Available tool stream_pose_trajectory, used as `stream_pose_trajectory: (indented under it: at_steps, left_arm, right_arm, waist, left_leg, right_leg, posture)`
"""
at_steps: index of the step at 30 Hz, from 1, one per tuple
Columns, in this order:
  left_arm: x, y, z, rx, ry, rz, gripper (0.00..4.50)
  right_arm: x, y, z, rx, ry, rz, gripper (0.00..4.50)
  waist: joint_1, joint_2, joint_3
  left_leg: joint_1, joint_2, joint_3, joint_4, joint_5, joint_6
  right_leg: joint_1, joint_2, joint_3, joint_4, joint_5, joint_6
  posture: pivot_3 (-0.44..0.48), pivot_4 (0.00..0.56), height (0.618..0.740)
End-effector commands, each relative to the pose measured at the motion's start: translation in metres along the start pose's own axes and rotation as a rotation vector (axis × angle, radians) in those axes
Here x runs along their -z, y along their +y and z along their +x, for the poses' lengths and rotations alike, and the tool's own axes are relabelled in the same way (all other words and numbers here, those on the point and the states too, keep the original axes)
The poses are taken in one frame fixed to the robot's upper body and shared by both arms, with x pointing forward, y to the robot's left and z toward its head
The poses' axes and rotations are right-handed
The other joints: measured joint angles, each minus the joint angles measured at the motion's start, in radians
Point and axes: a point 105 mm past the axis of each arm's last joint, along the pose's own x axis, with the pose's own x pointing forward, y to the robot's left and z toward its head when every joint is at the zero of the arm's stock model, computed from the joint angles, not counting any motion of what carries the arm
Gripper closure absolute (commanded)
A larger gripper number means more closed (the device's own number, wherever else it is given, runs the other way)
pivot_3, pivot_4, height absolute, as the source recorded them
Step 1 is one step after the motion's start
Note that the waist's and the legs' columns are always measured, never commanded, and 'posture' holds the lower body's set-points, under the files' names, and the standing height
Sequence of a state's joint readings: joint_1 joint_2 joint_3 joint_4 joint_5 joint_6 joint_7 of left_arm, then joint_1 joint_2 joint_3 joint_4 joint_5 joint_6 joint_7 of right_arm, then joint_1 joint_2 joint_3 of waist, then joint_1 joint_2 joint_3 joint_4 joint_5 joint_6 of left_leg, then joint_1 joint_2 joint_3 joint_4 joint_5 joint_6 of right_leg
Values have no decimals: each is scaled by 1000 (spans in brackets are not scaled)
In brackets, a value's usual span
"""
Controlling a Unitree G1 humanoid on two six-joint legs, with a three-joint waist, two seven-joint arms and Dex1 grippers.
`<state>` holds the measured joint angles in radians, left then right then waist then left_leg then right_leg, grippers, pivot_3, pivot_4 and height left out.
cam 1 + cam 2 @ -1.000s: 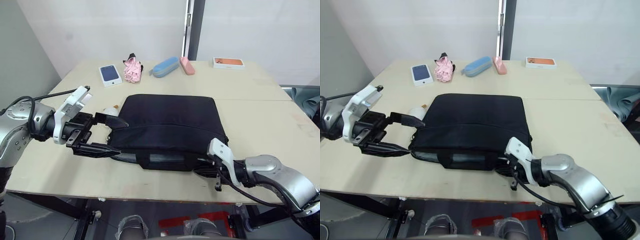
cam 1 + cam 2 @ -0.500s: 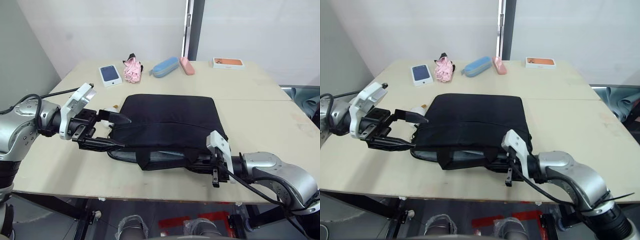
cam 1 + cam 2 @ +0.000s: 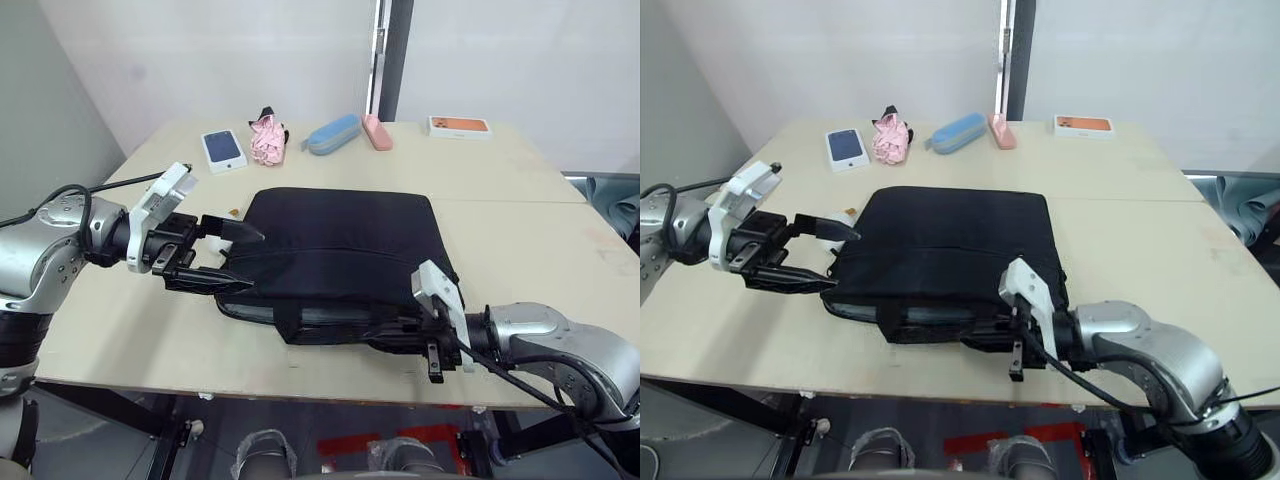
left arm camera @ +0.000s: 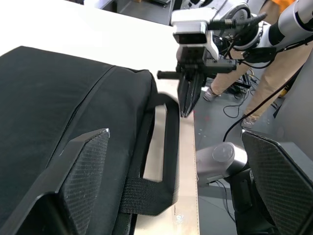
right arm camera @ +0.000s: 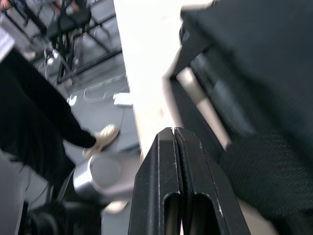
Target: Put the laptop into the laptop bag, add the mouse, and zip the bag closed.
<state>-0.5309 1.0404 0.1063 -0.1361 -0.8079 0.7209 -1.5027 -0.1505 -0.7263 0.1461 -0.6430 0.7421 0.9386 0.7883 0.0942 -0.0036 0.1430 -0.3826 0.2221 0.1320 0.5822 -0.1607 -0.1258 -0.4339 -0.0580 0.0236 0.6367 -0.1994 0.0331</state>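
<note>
A: Bag first, from the head camera: the black laptop bag (image 3: 335,258) lies flat on the tabletop (image 3: 520,215), long axis running left to right, open long edge toward the robot. A pale silver strip in that mouth looks like the laptop (image 3: 325,316), already inside.

B: And the arms?

A: The left gripper (image 3: 232,260) sits at the bag's left end, its fingers apart, one above and one below the corner. The right gripper (image 3: 990,335) is at the near right corner by the zipper edge, so it looks the nearer one for zipping.

B: Left wrist camera?

A: Its own two fingers (image 4: 80,161) spread wide, the bag's fabric between them, a strap handle (image 4: 164,147) lying along the near edge. Across the bag, the right gripper's fingers hang pressed together.

B: Right wrist camera?

A: Fingers (image 5: 161,191) shut tight with nothing between them; the bag's edge is just beside them. I cannot make out a zipper pull. A white rounded object (image 3: 843,218) peeks beside the left gripper, mostly hidden, so I cannot tell whether it is the mouse.
</note>
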Motion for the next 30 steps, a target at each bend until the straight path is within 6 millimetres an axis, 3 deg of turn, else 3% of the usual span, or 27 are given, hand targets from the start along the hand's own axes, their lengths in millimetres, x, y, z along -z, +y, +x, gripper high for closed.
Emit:
stream_pose_trajectory:
  at_steps: [1,5,7,12,16,22,30]
  left_arm:
    - [-5,3,-2,-6,-3,30,0]
    - [-6,4,-1,1,1,36,0]
    - [-6,3,-1,3,2,37,0]
    - [-5,3,-2,5,3,32,0]
    - [-5,4,-1,13,0,28,0]
    - [-4,5,1,22,-3,28,0]
    - [-5,4,2,24,-2,28,0]
  right_arm:
    - [-10,-20,8,112,-35,-30,4434]
    - [-16,-42,9,186,-36,-27,4434]
    - [-11,-41,4,176,6,-52,4434]
    - [1,-5,-24,25,76,-82,4434]
    - [8,-21,-42,142,134,-84,4434]
    - [20,-46,-35,280,156,-52,4434]
    - [-8,-29,-3,173,8,-43,4434]
  waist:
    - [-1,0,0]
    - [-4,0,0]
    - [-1,0,0]
    - [12,-1,0]
    - [2,0,0]
    - [0,-1,-1]
    - [-1,0,0]
  left_leg:
    - [0,0,0,0,0,0]
    - [0,0,0,3,1,-1]
    - [0,0,0,3,1,-1]
    - [-1,-1,-2,1,1,-1]
    - [-1,0,-1,1,0,0]
    - [1,0,-1,3,0,0]
    - [0,0,-1,3,0,0]
  right_leg:
    - [0,0,0,0,0,0]
    - [-1,0,1,4,0,0]
    - [-1,0,1,4,0,0]
    - [0,-1,-1,-1,0,0]
    - [0,0,0,0,0,0]
    - [0,0,0,5,0,0]
    - [-1,0,0,5,0,0]
  posture:
    - [0,150,740]
    - [0,150,740]
    - [0,150,740]
    - [0,150,740]
    - [0,150,740]
    - [0,150,740]
    - [0,150,740]
